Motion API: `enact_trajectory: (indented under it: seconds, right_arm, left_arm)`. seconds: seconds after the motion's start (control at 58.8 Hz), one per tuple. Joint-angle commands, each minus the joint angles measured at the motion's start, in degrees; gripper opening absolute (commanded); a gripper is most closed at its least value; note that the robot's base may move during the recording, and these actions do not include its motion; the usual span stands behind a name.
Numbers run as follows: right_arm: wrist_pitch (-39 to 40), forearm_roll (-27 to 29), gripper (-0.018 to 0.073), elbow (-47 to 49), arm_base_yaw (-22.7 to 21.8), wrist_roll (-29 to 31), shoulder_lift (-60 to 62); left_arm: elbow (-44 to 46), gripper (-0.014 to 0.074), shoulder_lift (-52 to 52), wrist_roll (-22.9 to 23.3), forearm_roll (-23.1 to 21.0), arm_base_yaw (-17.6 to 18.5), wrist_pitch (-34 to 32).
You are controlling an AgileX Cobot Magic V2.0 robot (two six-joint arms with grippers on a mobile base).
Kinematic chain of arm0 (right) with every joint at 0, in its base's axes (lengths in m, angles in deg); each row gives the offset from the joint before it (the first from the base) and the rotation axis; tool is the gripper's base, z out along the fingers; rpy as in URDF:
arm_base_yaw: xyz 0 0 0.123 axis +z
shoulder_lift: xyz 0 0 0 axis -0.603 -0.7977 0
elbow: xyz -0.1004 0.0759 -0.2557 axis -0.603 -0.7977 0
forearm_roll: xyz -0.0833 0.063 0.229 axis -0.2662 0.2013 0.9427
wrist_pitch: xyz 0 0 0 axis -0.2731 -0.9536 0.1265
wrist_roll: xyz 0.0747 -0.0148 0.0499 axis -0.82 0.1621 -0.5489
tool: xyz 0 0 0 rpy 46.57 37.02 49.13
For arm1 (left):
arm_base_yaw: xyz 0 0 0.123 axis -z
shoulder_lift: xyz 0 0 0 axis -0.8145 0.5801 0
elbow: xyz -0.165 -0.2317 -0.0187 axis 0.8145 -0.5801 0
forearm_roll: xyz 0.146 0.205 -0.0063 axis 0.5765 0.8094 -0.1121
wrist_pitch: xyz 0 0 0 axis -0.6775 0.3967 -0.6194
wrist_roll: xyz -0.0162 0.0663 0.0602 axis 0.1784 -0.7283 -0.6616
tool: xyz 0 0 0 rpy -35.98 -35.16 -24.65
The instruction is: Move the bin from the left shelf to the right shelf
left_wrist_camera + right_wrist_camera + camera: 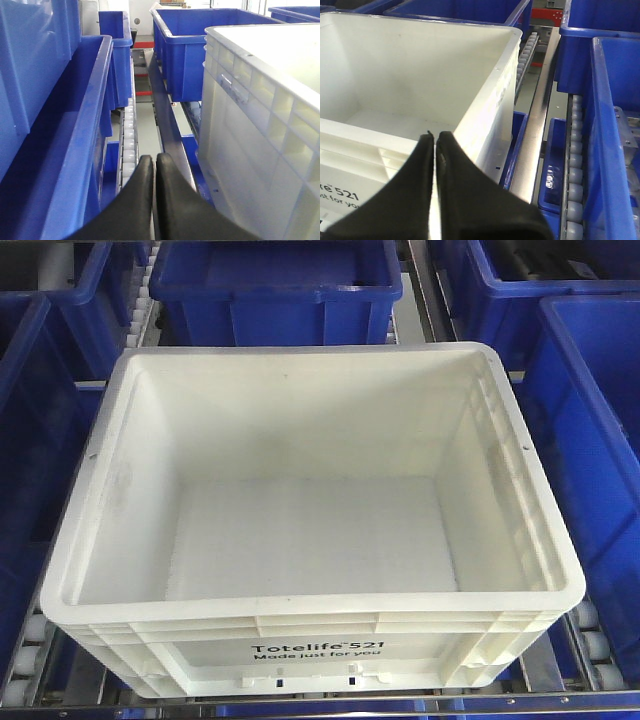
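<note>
Bin: white bin (310, 530), empty, sits on a roller lane w/ blue bins (275, 285) behind and on both sides. Can't tell from my views whether this lane is the left or right shelf, so fits either bin waiting for pickup or bin already set down.
L fingers: left gripper (154, 165) closed tip to tip, nothing between; held level in front of the shelf, pointing toward the gap beside the bin's left wall.
R fingers: right gripper (436, 142) also pressed together, holding nothing; back in front of the bin, pointing toward its front right corner.
Contact: neither arm visibly touching the bin, as far as I can tell.
Risk 1: gaps to neighbouring bins are narrow; any sideways arm move could clip a blue wall.
Risk 2: bin on rollers, so a one-sided push prob. rolls or skews it.
Risk 3: ribbed outer walls; a two-sided squeeze could slip if uneven.
</note>
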Motion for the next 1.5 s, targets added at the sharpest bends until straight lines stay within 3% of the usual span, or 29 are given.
enact_trajectory:
  seconds: [0.0, 0.17, 0.323, 0.34, 0.476, 0.63, 0.868, 1.48]
  right_arm:
    - [4.47, -0.11, -0.0008, 1.35, -0.06, 0.65, -0.82]
    - [4.54, -0.14, -0.0008, 1.35, -3.13, 0.59, -0.82]
    - [4.65, -0.74, -0.0008, 1.35, -12.41, 0.59, -0.82]
    - [6.28, -1.47, -0.0008, 0.47, -17.61, 0.59, -0.77]
    - [14.73, -0.74, -0.0008, -5.84, -21.54, 0.41, 0.26]
    - [20.39, 0.05, -0.0008, -12.33, -21.46, 0.00, 0.26]
    - [28.98, -3.50, -0.0008, -17.93, -20.60, -2.67, 0.26]
    - [28.49, -4.50, -0.0008, -17.95, -20.67, -2.84, 0.26]
  left_arm:
    - [-1.16, -0.0006, -0.84, 0.62, -0.25, -0.24, -3.92]
    - [-1.16, -0.0006, -0.84, 0.62, -0.25, -0.24, -3.92]
    - [-1.16, -0.0006, -0.84, 0.62, -0.25, -0.24, -3.92]
    - [-1.16, -0.0006, -0.84, 0.62, -0.25, -0.24, -3.92]
    - [-1.16, -0.0006, -0.84, 0.62, -0.25, -0.24, -3.92]
    - [-1.16, -0.0006, -0.84, 0.62, -0.25, -0.24, -3.92]
    - [-1.16, -0.0006, -0.84, 0.62, -0.25, -0.24, -3.92]
    - [-1.16, -0.0006, -0.84, 0.62, -0.25, -0.24, -3.92]
